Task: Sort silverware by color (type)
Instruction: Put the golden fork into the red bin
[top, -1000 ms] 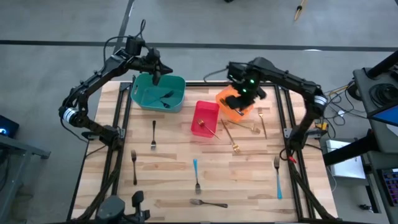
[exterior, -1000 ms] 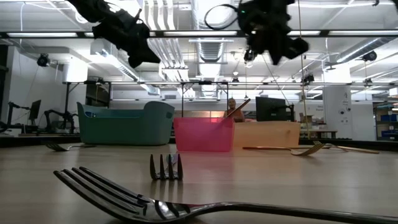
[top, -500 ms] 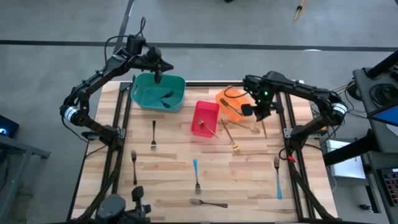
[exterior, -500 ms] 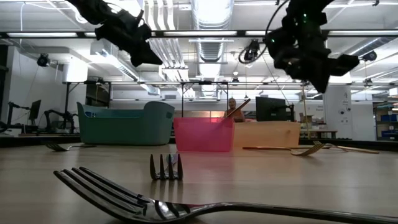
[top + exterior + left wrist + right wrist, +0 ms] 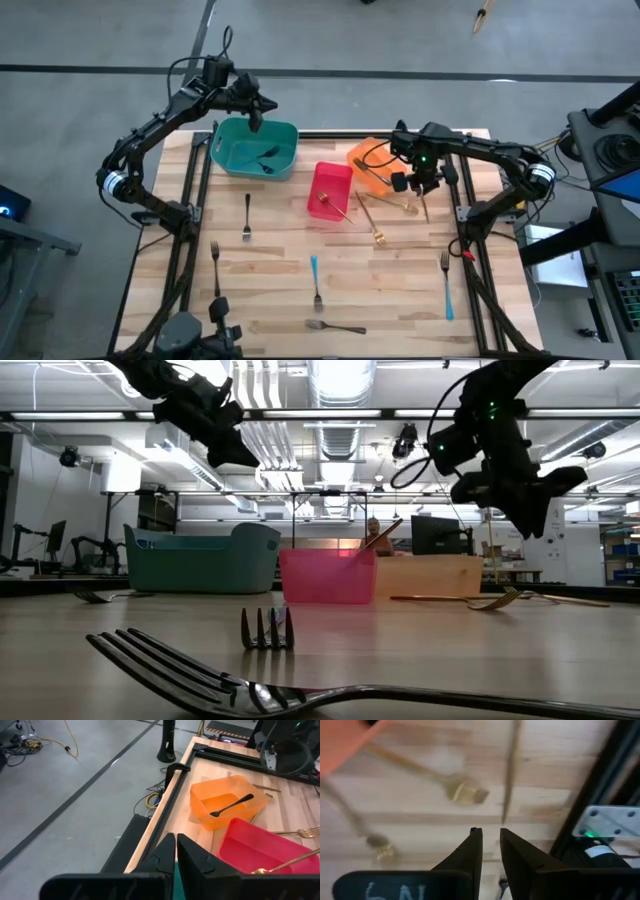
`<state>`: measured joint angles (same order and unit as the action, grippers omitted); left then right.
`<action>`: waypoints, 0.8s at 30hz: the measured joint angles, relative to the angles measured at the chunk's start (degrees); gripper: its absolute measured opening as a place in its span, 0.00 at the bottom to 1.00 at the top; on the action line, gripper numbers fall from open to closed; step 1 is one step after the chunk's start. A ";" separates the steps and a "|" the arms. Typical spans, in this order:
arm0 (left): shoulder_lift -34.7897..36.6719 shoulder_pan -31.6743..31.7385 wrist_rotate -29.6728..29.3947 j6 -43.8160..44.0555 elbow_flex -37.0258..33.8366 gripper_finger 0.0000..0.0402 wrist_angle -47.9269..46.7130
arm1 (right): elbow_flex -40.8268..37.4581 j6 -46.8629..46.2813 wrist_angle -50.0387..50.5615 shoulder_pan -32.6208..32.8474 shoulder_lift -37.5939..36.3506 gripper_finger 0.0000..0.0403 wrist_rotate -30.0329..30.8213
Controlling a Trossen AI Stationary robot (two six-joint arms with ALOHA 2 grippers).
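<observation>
Silverware lies spread over the wooden table. Three gold forks (image 5: 372, 220) (image 5: 397, 204) (image 5: 422, 198) lie flat at the far right. My right gripper (image 5: 421, 190) hangs over them, pointing down, slightly open and with nothing between its fingers. In the right wrist view a gold fork head (image 5: 465, 791) and a gold handle (image 5: 510, 770) lie just past its fingertips (image 5: 491, 837). My left gripper (image 5: 256, 124) is shut and holds nothing, above the teal bin (image 5: 228, 158), which has dark forks (image 5: 266, 156) inside. The orange bin (image 5: 227, 787) holds one dark fork (image 5: 231, 806).
A red bin (image 5: 322, 180) has a gold fork (image 5: 338, 208) leaning out over its near rim. Dark-handled forks (image 5: 247, 215) (image 5: 215, 268), blue-handled forks (image 5: 316, 283) (image 5: 446, 285) and a silver fork (image 5: 335, 326) lie on the near half. Black frame rails (image 5: 455, 190) border the table's sides.
My right gripper has left the space over the orange bin. It has gone toward the table's right edge and a little nearer, sunk lower, and turned about its own axis. It now hangs over the gold forks. My left gripper has stayed above the teal bin.
</observation>
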<state>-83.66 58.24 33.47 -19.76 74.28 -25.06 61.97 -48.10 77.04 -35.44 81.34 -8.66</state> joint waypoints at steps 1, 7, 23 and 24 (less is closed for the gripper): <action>0.02 0.00 -0.02 0.36 0.00 0.00 0.05 | -0.32 0.01 -0.08 -0.56 0.23 0.13 0.40; 0.02 0.00 -0.02 1.02 0.00 0.00 0.15 | -3.91 3.59 -4.91 -4.80 0.17 0.04 0.81; 0.02 -0.01 -5.45 2.32 0.02 0.00 0.24 | -14.18 8.71 -17.67 -13.81 0.15 0.14 1.16; 0.02 0.00 -5.72 2.32 0.02 0.00 0.24 | -14.84 9.01 -18.46 -13.91 0.15 0.17 1.17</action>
<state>-83.64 58.24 27.75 -17.44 74.30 -24.82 47.13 -39.09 58.58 -49.34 81.49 -7.49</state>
